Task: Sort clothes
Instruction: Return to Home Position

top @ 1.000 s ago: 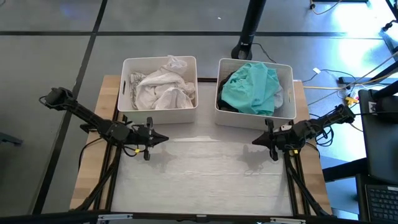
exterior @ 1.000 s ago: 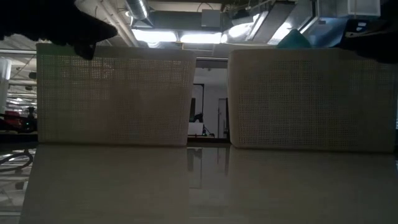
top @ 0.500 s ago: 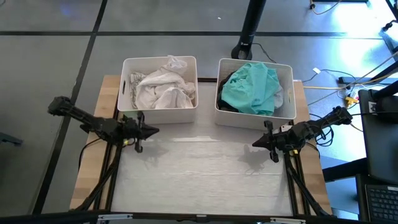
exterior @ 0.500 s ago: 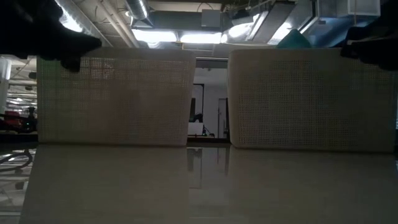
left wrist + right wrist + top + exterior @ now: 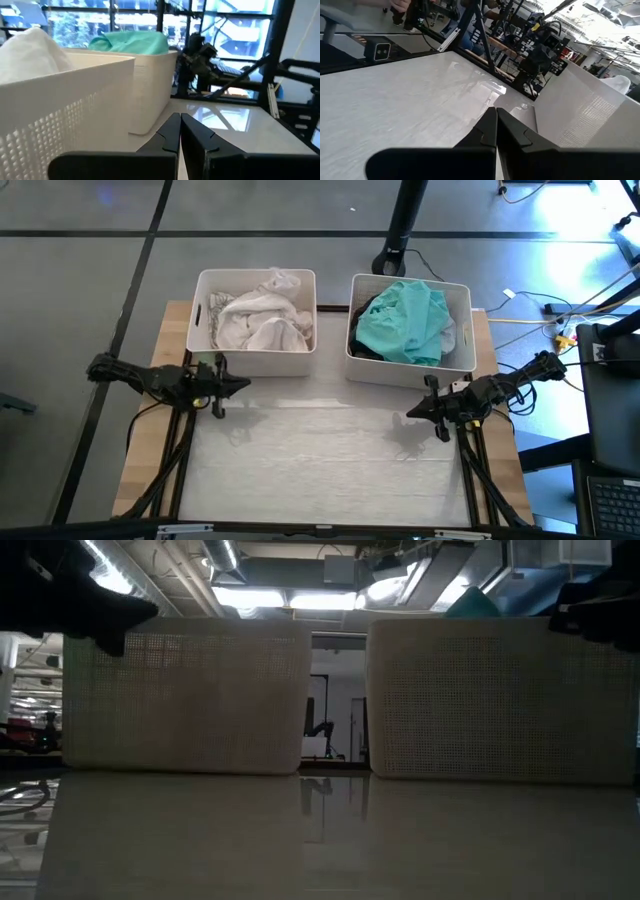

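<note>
Left gripper (image 5: pixel 238 385) hangs over the table (image 5: pixel 330 465), just in front of the front wall of the left white bin (image 5: pixel 252 364). Its two fingers (image 5: pixel 170 132) are pressed together and hold nothing. The right gripper (image 5: pixel 412 412) hangs in front of the right white bin (image 5: pixel 405 372), a little apart from its wall. Its fingers (image 5: pixel 490 127) are also pressed together and empty. The two tips point inward, toward each other.

The clothes lie inside the bins, beyond both grippers and not touching them. The white garments (image 5: pixel 258 322) fill the left white bin. A teal-green garment (image 5: pixel 402 320) lies on top in the right white bin, and a black garment (image 5: pixel 365 310) shows under its left edge.

The high view shows the inside of both bins. The low view shows only their perforated front walls, with a small teal peak (image 5: pixel 470 602) above the right rim. The left wrist view shows from the side how the white fabric (image 5: pixel 30 50) and the teal fabric (image 5: pixel 135 42) rise above the rims.

All garments are crumpled heaps and point in no clear direction. The white heap is longer from side to side, along its bin. The teal heap runs roughly on a diagonal across its bin.
</note>
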Controlling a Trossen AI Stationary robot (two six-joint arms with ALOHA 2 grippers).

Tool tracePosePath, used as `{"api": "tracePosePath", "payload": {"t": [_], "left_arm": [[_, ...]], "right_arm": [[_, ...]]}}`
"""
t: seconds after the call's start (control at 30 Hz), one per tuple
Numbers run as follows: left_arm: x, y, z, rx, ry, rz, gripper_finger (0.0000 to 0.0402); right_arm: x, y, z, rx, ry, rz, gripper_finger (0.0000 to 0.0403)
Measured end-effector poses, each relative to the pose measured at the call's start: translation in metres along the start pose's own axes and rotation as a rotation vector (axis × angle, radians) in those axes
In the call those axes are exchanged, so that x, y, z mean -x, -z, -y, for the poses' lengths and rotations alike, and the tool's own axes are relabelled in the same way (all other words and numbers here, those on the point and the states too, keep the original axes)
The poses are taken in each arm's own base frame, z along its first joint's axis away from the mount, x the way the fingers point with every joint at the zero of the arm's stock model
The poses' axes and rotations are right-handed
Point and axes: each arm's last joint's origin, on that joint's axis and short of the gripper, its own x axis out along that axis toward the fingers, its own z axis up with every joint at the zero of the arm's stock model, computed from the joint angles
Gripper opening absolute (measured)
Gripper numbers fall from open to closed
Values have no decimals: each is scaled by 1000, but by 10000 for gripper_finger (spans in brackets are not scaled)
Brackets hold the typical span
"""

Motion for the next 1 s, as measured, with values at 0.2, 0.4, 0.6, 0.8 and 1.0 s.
{"api": "tracePosePath", "payload": {"t": [0.2,0.4,0.6,0.8,1.0], "left_arm": [[-1,2,-1,-12,1,-17,4],[-1,2,0,-20,1,-21,4],[-1,2,0,-37,1,-21,4],[-1,2,0,-37,1,-21,4],[-1,2,0,-37,1,-21,4]], "right_arm": [[0,1,0,0,-5,-4,5],[0,1,-1,19,-6,-6,5],[0,1,-1,20,-6,-7,5],[0,1,-1,20,-7,-8,5],[0,1,-1,21,-7,-8,5]]}}
